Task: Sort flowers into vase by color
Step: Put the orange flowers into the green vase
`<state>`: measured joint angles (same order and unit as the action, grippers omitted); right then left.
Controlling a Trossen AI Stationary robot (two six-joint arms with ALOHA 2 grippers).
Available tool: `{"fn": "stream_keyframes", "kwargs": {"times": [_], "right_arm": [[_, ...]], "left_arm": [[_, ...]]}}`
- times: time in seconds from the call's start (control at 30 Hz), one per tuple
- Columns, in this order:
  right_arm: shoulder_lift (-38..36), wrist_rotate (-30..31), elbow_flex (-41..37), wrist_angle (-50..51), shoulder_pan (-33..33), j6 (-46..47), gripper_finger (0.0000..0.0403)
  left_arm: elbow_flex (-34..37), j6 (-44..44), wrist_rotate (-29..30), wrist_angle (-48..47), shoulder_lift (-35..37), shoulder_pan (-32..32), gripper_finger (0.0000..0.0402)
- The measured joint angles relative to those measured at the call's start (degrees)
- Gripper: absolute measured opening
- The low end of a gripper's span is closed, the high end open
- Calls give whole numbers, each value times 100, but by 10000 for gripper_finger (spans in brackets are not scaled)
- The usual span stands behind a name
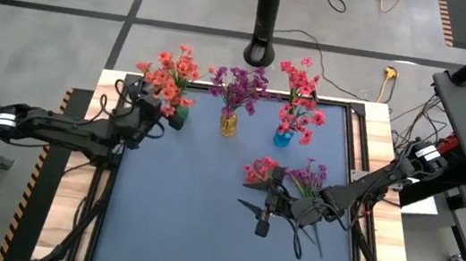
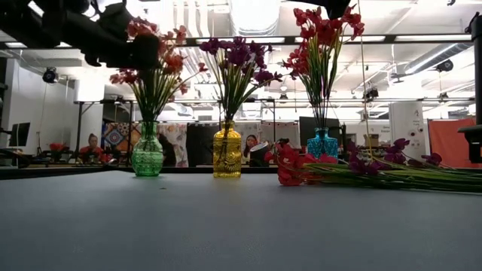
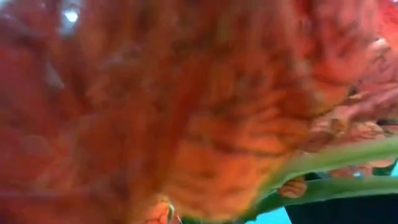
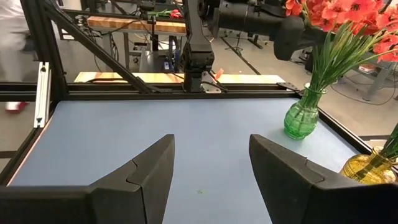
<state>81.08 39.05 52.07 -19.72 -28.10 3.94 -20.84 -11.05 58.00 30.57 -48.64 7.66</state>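
Three vases stand in a row near the far edge. The green vase (image 1: 178, 119) holds orange-red flowers (image 1: 171, 73), the yellow vase (image 1: 228, 124) holds purple ones (image 1: 239, 84), and the blue vase (image 1: 282, 138) holds pink-red ones (image 1: 301, 94). A pink-red spray (image 1: 257, 170) and a purple spray (image 1: 308, 175) lie flat on the mat at the right. My left gripper (image 1: 154, 102) is up among the orange-red blossoms (image 3: 186, 112), which fill its wrist view. My right gripper (image 4: 211, 162) hovers open over the mat (image 1: 260, 213), beside the lying sprays.
The blue mat (image 1: 177, 213) is bare at the middle and the near left. Wooden borders and black frame rails run along both sides. A black post (image 1: 267, 18) reaches in from above at the far edge. People sit in the room beyond, on either side of the green and yellow vases.
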Motion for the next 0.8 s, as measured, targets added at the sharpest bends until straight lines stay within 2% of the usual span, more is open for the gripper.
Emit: {"fn": "stream_keyframes", "kwargs": {"times": [0.27, 0.5, 0.8], "right_arm": [[0, 0, -2, -1, 0, -3, 201], [0, -2, -2, 27, 0, -4, 201], [2, -4, -2, 28, 0, -4, 201]], "left_arm": [[-1050, 1234, 2, -2668, -107, -11, 254], [-1422, 1629, 63, -3571, -94, -33, 254], [-2287, 2691, -53, -6090, -138, -329, 254]]}}
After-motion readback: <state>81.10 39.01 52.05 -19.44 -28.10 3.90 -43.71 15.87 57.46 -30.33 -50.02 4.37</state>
